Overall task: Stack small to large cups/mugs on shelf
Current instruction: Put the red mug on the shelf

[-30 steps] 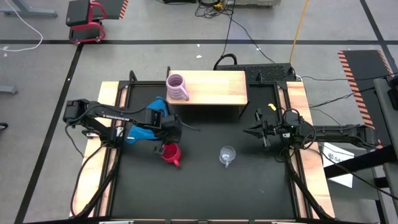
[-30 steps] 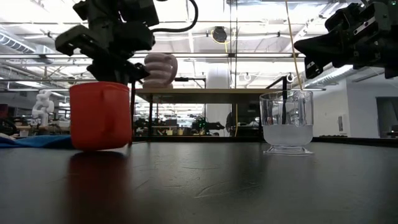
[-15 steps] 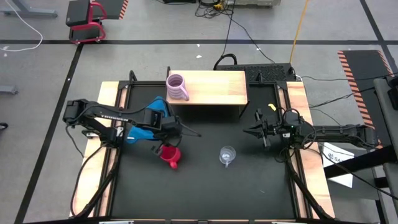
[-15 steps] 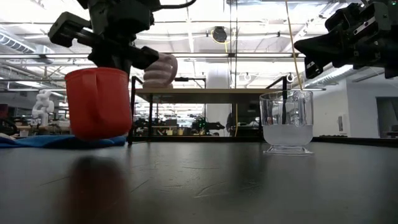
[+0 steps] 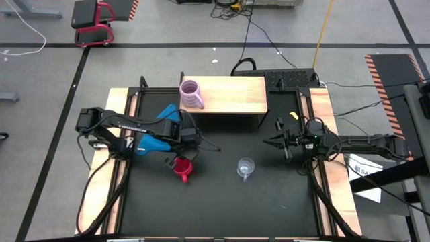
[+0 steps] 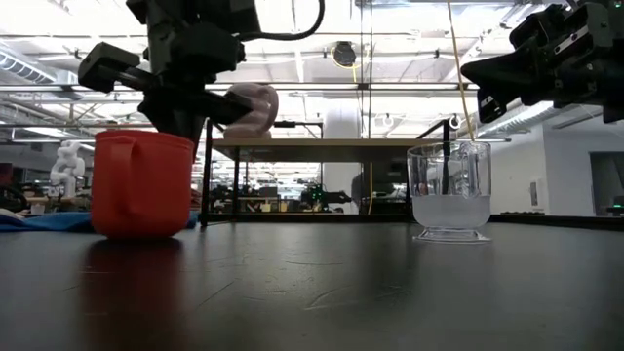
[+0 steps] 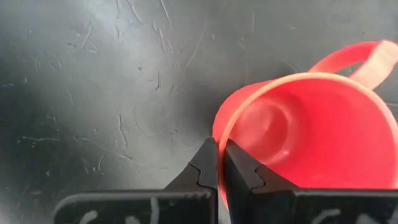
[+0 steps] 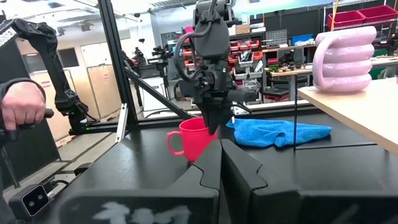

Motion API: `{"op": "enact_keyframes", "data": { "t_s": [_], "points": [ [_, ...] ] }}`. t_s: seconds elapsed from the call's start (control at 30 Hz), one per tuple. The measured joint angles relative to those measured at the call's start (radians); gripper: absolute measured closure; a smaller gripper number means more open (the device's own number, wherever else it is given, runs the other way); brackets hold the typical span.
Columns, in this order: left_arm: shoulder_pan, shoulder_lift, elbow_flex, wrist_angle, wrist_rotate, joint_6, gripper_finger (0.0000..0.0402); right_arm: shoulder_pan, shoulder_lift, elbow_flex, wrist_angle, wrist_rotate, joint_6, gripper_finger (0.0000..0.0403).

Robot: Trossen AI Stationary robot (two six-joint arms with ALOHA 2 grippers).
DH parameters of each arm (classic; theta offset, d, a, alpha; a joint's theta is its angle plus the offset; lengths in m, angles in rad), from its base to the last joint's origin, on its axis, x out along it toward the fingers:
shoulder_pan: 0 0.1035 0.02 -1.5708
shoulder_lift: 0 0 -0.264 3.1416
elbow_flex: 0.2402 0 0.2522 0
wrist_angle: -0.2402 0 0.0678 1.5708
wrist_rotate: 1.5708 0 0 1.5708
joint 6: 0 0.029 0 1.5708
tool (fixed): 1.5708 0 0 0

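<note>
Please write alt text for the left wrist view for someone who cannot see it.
The left gripper is shut on the rim of the red mug, seen from above over the black table. The mug's handle points away from the gripper.

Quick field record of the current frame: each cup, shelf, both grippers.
lilac ribbed mug: on the shelf, at its left end
red mug: upright, rim pinched by the left gripper
glass cup: upright on the black tabletop, right of the red mug, untouched
blue cloth: on the table under the left arm
right gripper: shut, empty, waiting by the table's right edge
cups on shelf: one of three
</note>
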Motion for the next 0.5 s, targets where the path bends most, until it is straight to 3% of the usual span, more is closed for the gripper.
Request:
{"op": "enact_keyframes", "data": {
  "t_s": [0.33, 0.5],
  "points": [
    [-0.012, 0.038, 0.068, -0.028, -0.018, -0.025, 0.0394, 0.000, 0.006, 0.000, 0.007, 0.000, -0.002, 0.0403],
    [-0.021, 0.035, 0.113, -0.020, -0.027, -0.069, 0.0349, 0.000, 0.006, 0.000, 0.007, 0.000, -0.001, 0.0403]
  ]
}}
